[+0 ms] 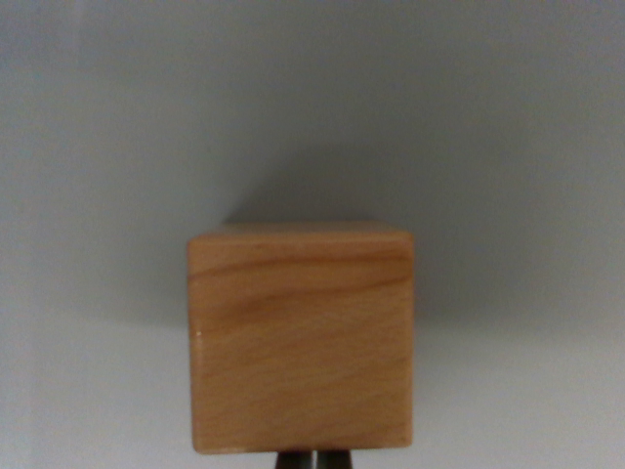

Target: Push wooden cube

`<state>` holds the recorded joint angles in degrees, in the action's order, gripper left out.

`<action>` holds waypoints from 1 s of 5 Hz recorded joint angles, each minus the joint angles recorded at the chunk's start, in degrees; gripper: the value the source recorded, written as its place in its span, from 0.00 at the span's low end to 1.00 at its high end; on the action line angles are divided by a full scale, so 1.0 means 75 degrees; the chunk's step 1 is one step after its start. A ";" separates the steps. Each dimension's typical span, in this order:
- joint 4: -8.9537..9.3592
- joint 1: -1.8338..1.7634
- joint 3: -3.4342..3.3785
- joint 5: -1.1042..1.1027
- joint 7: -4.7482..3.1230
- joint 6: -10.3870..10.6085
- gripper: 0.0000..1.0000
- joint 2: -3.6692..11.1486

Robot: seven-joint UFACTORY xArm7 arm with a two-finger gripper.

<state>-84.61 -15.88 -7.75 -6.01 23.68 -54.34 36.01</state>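
Observation:
A light wooden cube (301, 342) with visible grain fills the lower middle of the wrist view and rests on a plain grey surface (98, 195). Its near face looks straight at the camera, and a thin strip of one side shows above. At the very bottom edge of the view, two dark fingertips of my gripper (314, 459) stand pressed side by side, shut, with nothing between them. They sit right against the bottom of the cube's near face. Most of the gripper is out of view.
The grey surface runs on every side of the cube. The cube casts a soft shadow (322, 186) behind and above it. Nothing else is in view.

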 joint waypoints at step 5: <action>-0.0612 0.0017 0.0055 -0.0012 -0.0101 -0.0243 1.00 0.0366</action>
<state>-89.20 -15.75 -7.33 -6.09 22.92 -56.16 38.76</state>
